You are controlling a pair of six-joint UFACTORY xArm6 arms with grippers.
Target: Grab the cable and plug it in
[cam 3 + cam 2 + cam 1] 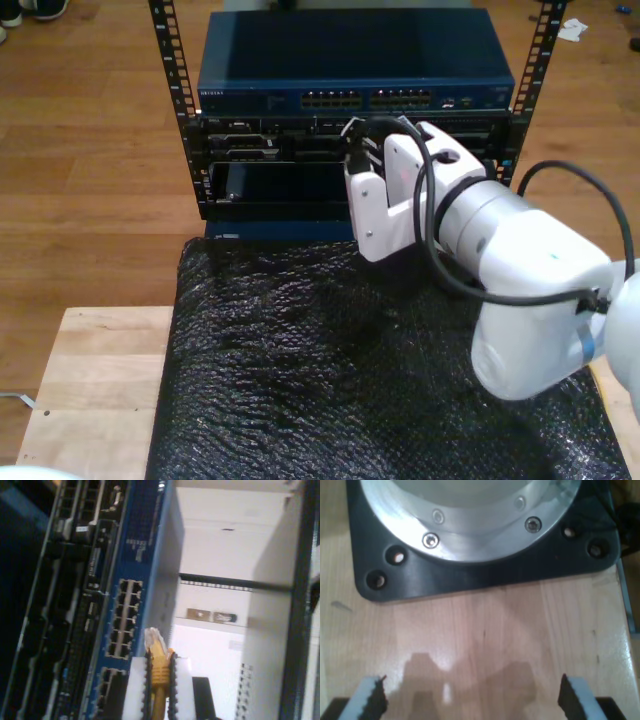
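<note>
My second gripper [160,655] is shut on the yellow cable [159,672]. The cable's clear plug [152,637] sticks out past the fingertips. The plug points at the blue switch [145,535], close to a block of network ports [124,620], and is not inside a port. In the exterior view the white arm reaches in from that view's right. There my second gripper [358,140] hovers at the rack front, just below the blue switch [350,70] and its port row [370,99]. My first gripper [472,697] is open over bare wood, with nothing between its fingers.
A black bubbled mat [350,350] covers the wooden table [100,370] in front of the rack. Perforated rack posts [175,80] flank the switch. Ahead of my first gripper, a black base plate [470,580] carrying a round aluminium flange [470,525] rests on the wood.
</note>
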